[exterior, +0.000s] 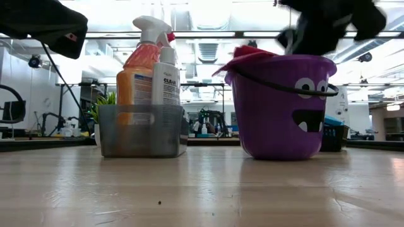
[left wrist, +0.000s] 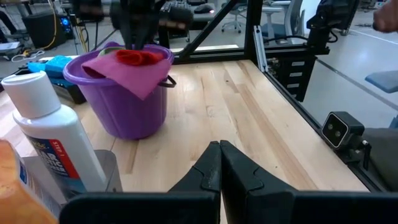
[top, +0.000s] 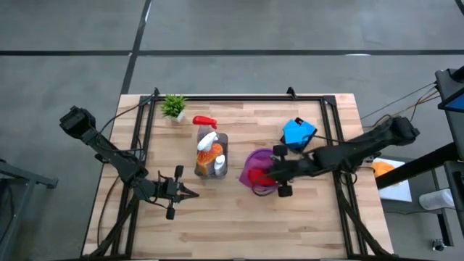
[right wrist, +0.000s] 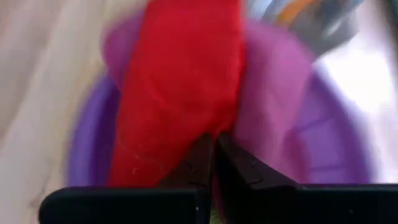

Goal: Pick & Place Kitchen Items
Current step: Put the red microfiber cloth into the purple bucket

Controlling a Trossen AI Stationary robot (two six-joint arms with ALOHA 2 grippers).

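The right gripper is hanging right over the purple bucket in the middle of the wooden table. Its two fingers are pressed together, and the red cloth is lying right at their tips. I cannot tell if they are pinching the cloth or only touching it. The red cloth is sitting on top of the bucket, on a pink cloth that is hanging over the rim. The bucket is showing a funny face with eyes and a mouth on its side.

The left gripper is waiting well above the table, near the front, well apart from the bucket. Its fingers are squeezed tight together and are holding nothing.

Beside the bucket, a clear bin is standing on the table. The orange spray bottle and a white bottle are standing up inside it. A red-topped bottle is standing inside the bin too. A little green plant is standing near the back left corner. A blue thing is lying behind the bucket, near the right arm.
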